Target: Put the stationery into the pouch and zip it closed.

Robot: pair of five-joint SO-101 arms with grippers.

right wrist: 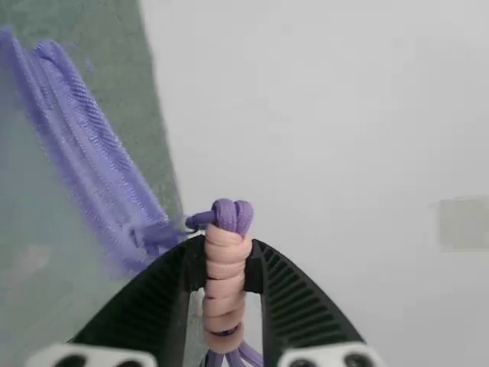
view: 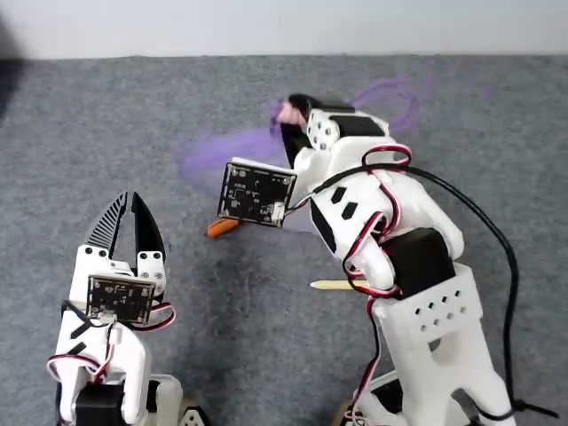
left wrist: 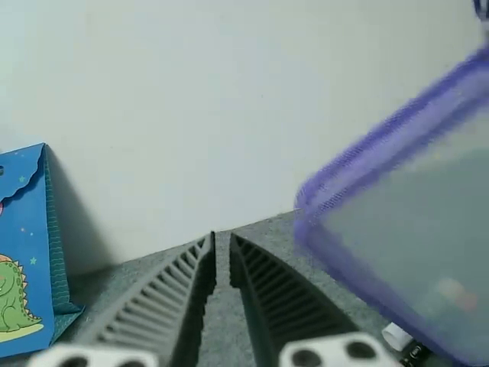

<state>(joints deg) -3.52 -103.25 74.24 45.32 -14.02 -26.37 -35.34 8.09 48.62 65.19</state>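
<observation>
Both arms are built of white plastic shells (view: 426,209) with black motor blocks (view: 422,259) set between them. The left end effector (view: 130,197) and the right end effector (view: 288,114) have black fingers (left wrist: 267,290), ribbed on their inner faces and fixed to white mounts (left wrist: 336,353) with dark screw holes. Each wrist carries a small dark circuit board (view: 256,193) dotted with tiny parts. Twisted red, black and white wires (view: 371,238) loop along the joints. The right arm's lower shell has a row of small round holes (view: 432,311), and a thick black cable (view: 511,284) runs beside it.
</observation>
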